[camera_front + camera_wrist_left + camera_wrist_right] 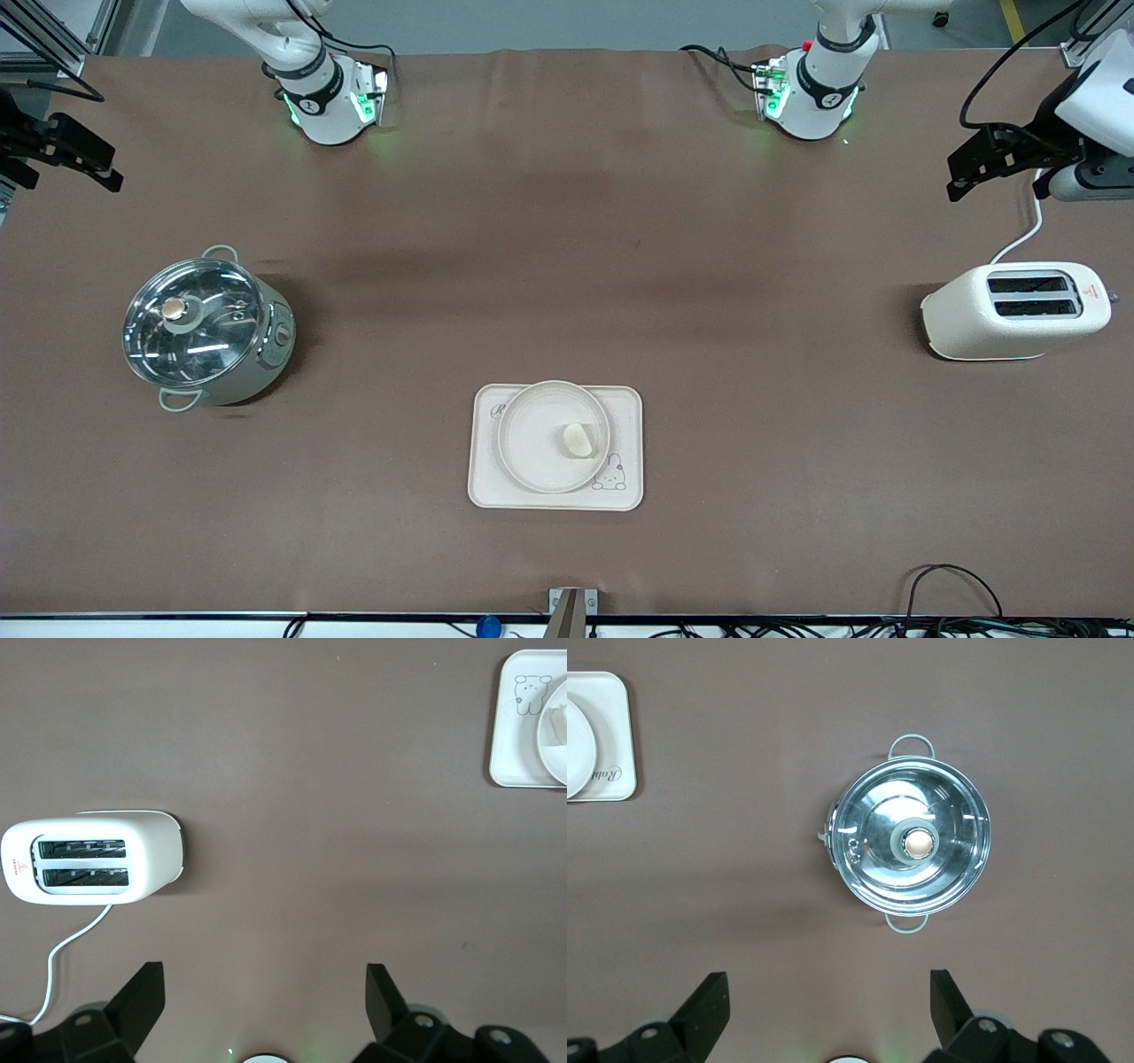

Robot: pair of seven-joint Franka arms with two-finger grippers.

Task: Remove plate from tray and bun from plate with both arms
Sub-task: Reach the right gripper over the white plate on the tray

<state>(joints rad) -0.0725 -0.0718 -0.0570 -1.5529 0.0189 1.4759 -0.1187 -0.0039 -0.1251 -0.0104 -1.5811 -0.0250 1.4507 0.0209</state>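
Near the camera-side edge of the surface, midway along, bun (577, 439) on plate (553, 436), plate on tray (625, 413). Left gripper (266, 992) over toaster (1015, 310) end, right gripper (830, 997) over pot (205, 328) end — both jaws apart, empty.

Pot (206, 331), toaster (1015, 310) flank tray (555, 496); bare cloth (567, 266) between, passable.

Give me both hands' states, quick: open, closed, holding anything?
Left hand: open, empty, high over the table near the toaster.
Right hand: open, empty, high over the table near the lidded pot.
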